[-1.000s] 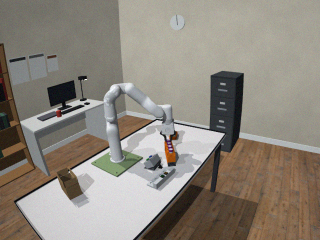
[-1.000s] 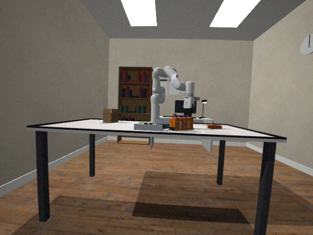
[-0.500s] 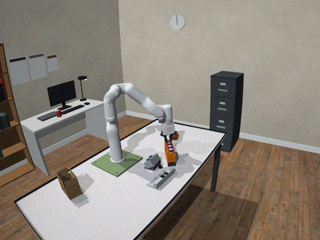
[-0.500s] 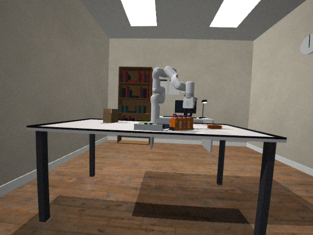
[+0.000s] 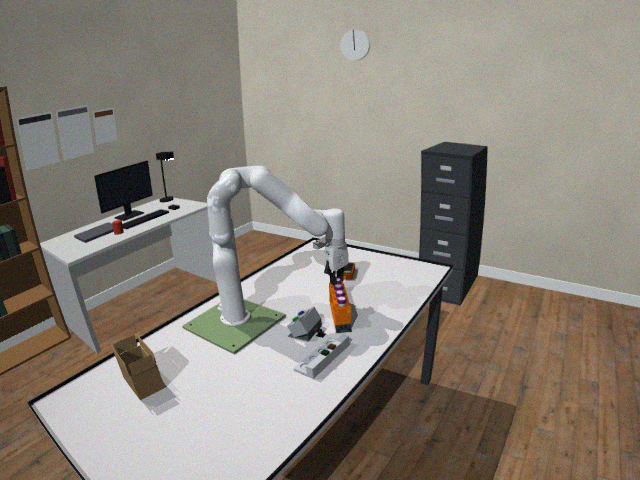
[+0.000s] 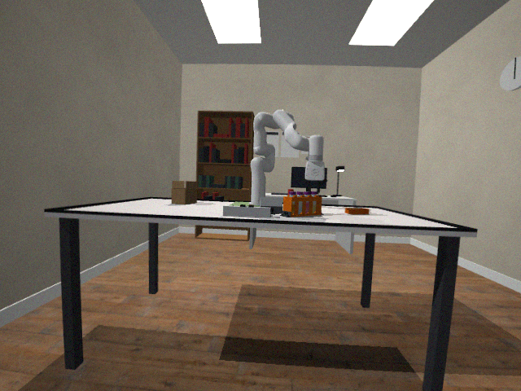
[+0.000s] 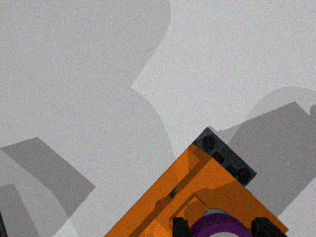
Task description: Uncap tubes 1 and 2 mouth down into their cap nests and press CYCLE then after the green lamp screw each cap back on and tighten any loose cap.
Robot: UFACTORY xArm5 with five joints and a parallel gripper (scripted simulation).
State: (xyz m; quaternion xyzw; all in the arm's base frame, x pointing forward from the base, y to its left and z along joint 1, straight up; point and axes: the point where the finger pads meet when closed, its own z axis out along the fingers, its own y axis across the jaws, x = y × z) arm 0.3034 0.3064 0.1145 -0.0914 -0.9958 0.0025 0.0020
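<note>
Orange marks the decapping station (image 5: 341, 310) in the top view, a narrow block on the white counter (image 5: 217, 413). The hand (image 5: 336, 273) reaches down onto the block's far end and is clamped on a purple cap (image 5: 336, 283) there; more caps run along the block toward the camera. Beside it stand the grey key housing (image 5: 305, 322) and the pale cap tray (image 5: 323, 355). No lettering is legible.

From the exterior view the hand (image 6: 313, 191) meets the caps above the station (image 6: 302, 204) — its fingers are too small to make out.

At the wrist camera's bottom edge, the cap (image 7: 219, 228) is cut off, with dark fingers on either side.
</note>
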